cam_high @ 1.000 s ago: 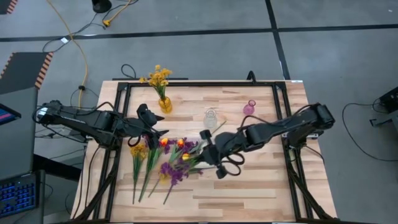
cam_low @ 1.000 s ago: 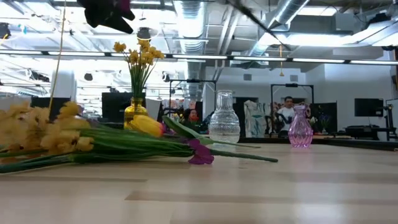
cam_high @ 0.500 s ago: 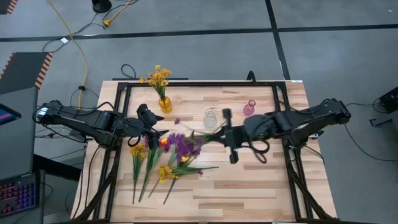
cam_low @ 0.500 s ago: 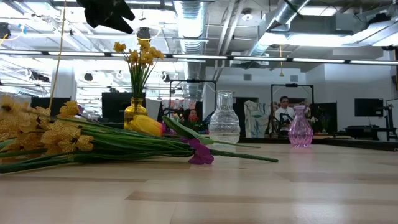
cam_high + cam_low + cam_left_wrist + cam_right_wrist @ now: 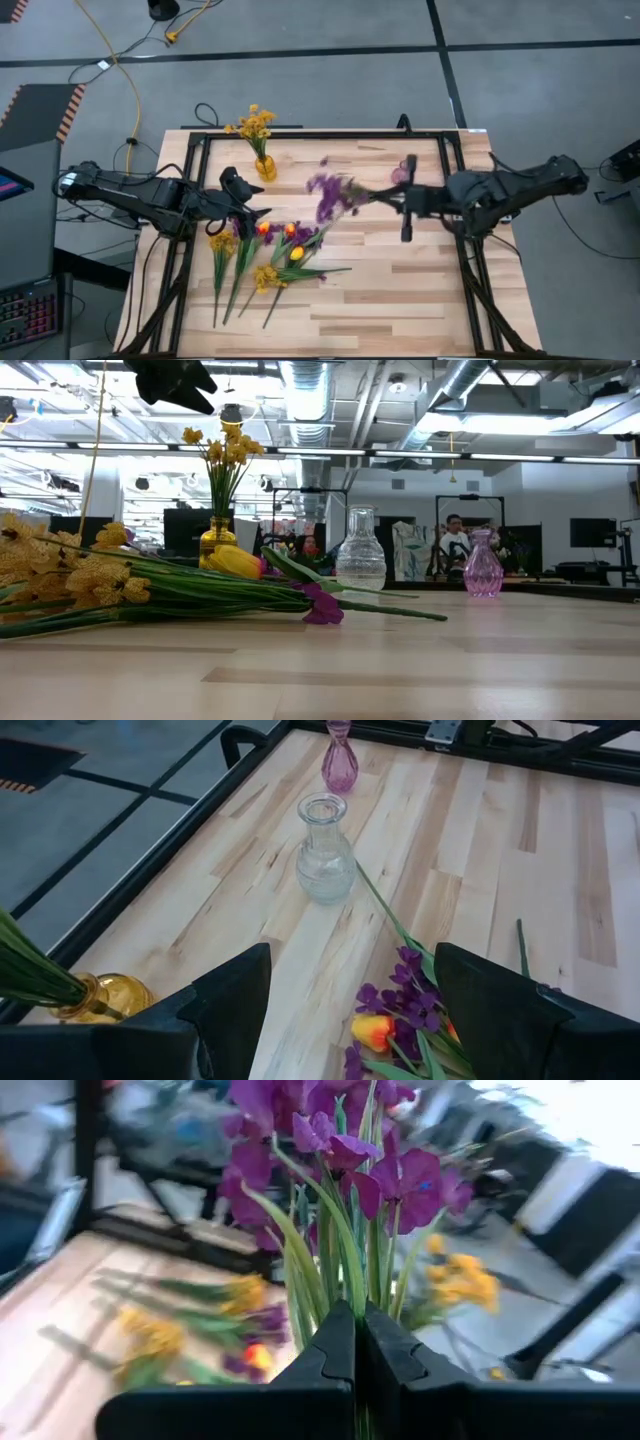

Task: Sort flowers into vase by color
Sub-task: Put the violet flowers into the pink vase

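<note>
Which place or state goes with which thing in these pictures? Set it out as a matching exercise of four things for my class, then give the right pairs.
Things:
1. yellow vase
2. clear vase
3. purple flowers
4. left gripper

Places or states:
A. clamped by the shut right gripper, lifted over the table
B. open, beside the loose flowers lying on the table
C. holds yellow flowers already
D. stands empty between the other two vases

Pairs: 1-C, 2-D, 3-A, 4-B

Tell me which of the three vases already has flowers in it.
The yellow vase, at the table's far left: yellow flowers stand in it. The clear vase and pink vase hold nothing.
</note>
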### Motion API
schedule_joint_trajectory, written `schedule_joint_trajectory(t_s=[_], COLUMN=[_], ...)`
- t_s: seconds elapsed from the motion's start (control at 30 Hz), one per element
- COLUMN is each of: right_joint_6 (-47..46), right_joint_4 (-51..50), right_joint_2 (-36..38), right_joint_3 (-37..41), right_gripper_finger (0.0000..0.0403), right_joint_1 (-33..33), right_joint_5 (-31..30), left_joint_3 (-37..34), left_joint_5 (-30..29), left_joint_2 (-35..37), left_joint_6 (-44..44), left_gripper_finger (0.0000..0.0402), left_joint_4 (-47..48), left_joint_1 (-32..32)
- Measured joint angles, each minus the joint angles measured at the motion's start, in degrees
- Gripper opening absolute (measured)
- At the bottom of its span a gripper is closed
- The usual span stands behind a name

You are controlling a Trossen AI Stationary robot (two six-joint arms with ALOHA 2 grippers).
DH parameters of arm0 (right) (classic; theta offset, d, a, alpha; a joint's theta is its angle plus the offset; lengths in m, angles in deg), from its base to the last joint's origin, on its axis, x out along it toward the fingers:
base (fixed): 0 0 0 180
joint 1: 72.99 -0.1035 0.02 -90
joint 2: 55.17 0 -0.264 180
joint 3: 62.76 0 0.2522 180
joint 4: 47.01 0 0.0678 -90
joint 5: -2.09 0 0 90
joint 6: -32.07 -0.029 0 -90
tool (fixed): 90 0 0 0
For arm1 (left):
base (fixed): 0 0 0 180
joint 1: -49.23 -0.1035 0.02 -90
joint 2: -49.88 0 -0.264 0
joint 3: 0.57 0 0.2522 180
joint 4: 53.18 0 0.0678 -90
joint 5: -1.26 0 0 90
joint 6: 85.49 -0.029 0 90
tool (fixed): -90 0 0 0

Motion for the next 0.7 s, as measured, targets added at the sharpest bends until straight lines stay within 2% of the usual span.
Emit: schedule_joint_trajectory(t_s=[0.13,0.4,0.57,0.7], right_joint_6=[4.13,11.57,11.72,11.09], right_joint_4=[14.22,46.30,57.34,60.98], right_joint_2=[6.93,15.24,16.33,16.19], right_joint_3=[11.43,31.01,38.51,41.91], right_gripper_finger=[0.0028,0.0028,0.0029,0.0029], right_joint_1=[2.90,13.95,21.55,26.81], right_joint_5=[-2.95,-2.93,-2.78,-2.61], left_joint_3=[0.00,0.00,0.00,0.00], left_joint_5=[-0.64,-1.48,-1.50,-1.70], left_joint_2=[-0.44,-2.48,-4.74,-6.91], left_joint_6=[-0.09,-0.07,-0.11,-0.11], left_gripper_finger=[0.0270,0.0270,0.0270,0.0270], left_joint_4=[0.00,-0.10,-0.15,-1.06], left_joint_1=[0.00,0.00,0.00,0.00])
